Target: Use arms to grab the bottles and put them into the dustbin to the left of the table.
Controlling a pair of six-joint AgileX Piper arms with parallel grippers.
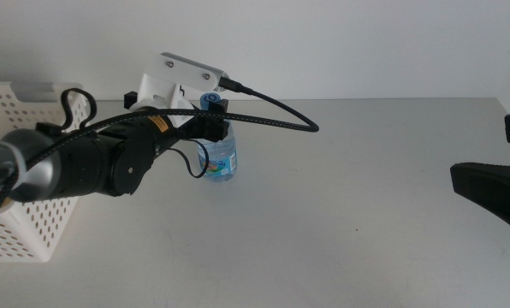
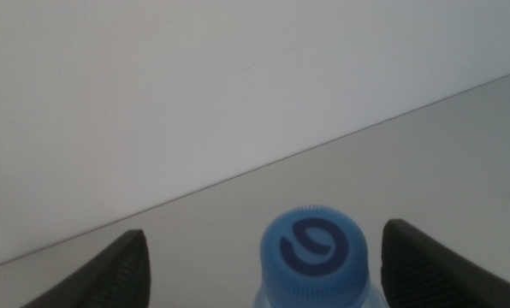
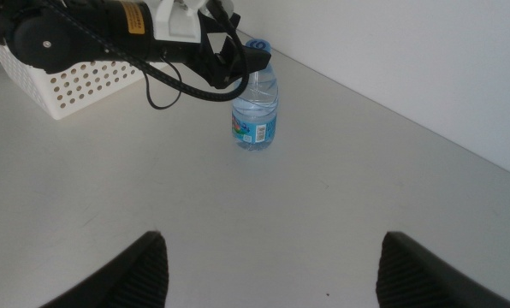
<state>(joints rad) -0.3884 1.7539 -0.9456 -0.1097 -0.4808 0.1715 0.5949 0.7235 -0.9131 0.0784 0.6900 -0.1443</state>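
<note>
One water bottle [image 1: 222,158] stands upright mid-table, well apart from the white dustbin [image 1: 32,227] at the left edge. Our left gripper [image 2: 263,257] straddles its blue cap [image 2: 317,246], jaws wide open, holding nothing. We should drop lower onto the neck, centre it, then close squarely. Our right gripper [image 3: 268,265] waits open and empty on the right

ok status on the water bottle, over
Left gripper open, jaws astride water bottle neck. Bottle upright on table, not lifted. Right gripper open, waiting at right. Dustbin path unobstructed.
</note>
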